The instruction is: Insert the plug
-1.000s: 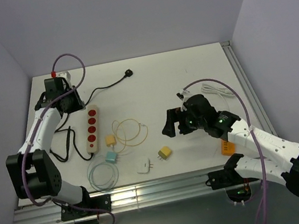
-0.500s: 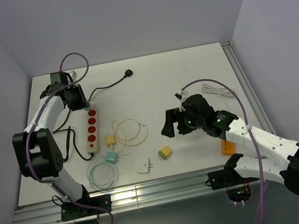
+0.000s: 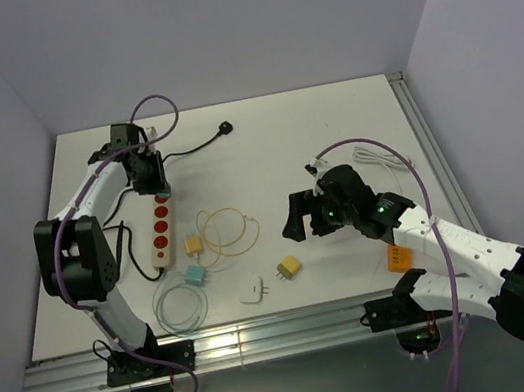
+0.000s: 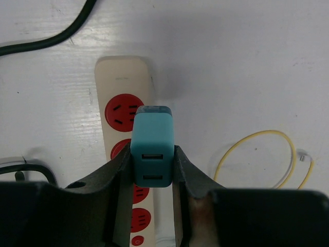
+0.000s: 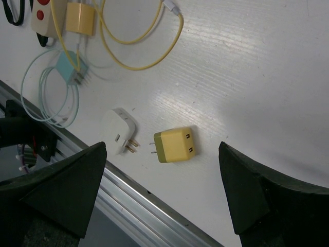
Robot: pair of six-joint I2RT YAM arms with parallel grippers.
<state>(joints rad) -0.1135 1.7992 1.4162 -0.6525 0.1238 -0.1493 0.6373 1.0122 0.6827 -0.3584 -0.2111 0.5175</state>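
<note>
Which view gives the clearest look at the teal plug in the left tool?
Left wrist: the teal plug fills the centre in sharp close-up, pinched by the left tool above the power strip. Top external shows only a teal sliver at the tool. Right wrist does not show it.

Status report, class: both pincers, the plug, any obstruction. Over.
Left pincer shut on teal rectangular charger plug. Plug poised over far red sockets of cream power strip, not seated. Right pincer open, empty. Nothing seen blocking sockets.
</note>
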